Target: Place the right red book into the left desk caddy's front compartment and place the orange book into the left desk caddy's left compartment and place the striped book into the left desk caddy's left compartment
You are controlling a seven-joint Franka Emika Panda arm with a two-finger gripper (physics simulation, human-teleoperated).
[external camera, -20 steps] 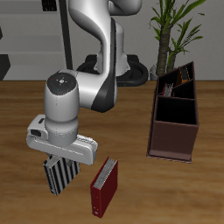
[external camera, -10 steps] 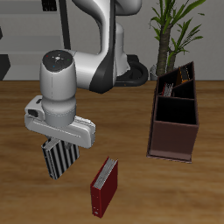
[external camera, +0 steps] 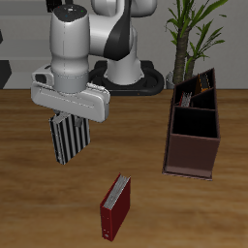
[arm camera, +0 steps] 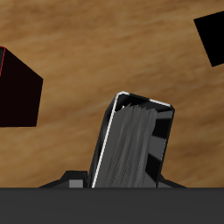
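Note:
My gripper (external camera: 70,118) is shut on the striped book (external camera: 70,138), which hangs upright from the fingers well above the table. In the wrist view the striped book (arm camera: 131,140) fills the middle, its stripes and white page edge showing. The left desk caddy (external camera: 192,157), a long dark reddish-brown box, stands off to the side of the gripper, about level with it. In its farthest compartment leans an orange-brown book, the orange book (external camera: 191,96), with a dark maroon book (external camera: 205,81) beside it. I cannot tell whether that one is the right red book.
A red book (external camera: 114,205) with white page edges stands upright near the table's front edge, below and in front of the hanging book. A potted plant (external camera: 194,29) stands behind the caddy. The robot's base (external camera: 126,73) is at the back.
The gripper has risen and moved toward the table's back, carrying the striped book from close to the table to well above it. The red book and the caddy have not moved.

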